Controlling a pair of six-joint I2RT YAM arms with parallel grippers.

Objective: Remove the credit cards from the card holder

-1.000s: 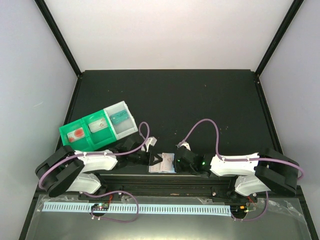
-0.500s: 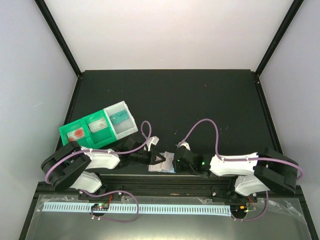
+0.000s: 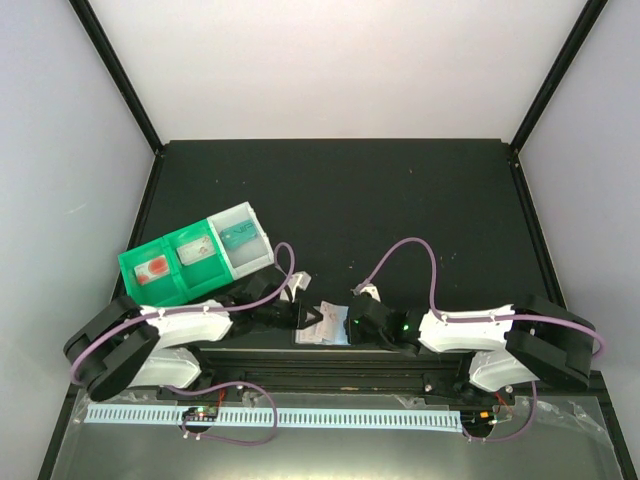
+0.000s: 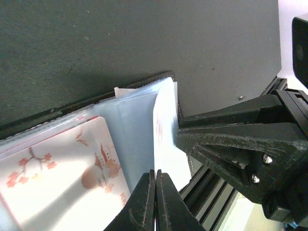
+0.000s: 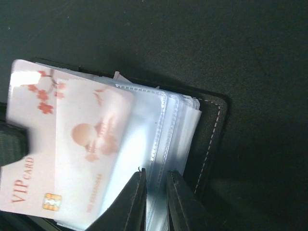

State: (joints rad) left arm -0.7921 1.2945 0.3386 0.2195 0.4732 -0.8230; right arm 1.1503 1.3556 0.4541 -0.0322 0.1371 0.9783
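Top external: card holder [image 3: 322, 334] between left gripper [image 3: 310, 320], right gripper [image 3: 350, 323] (both touching).

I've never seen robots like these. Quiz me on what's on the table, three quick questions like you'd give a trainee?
1. True or false: the card holder lies open, with a blossom-printed VIP card showing.
2. The green-and-clear tray sits on which side? A) the left arm's B) the right arm's C) dead centre between them.
3. Fill in: the left fingers are ____ (open or shut).
Key: 1 true; 2 A; 3 shut.
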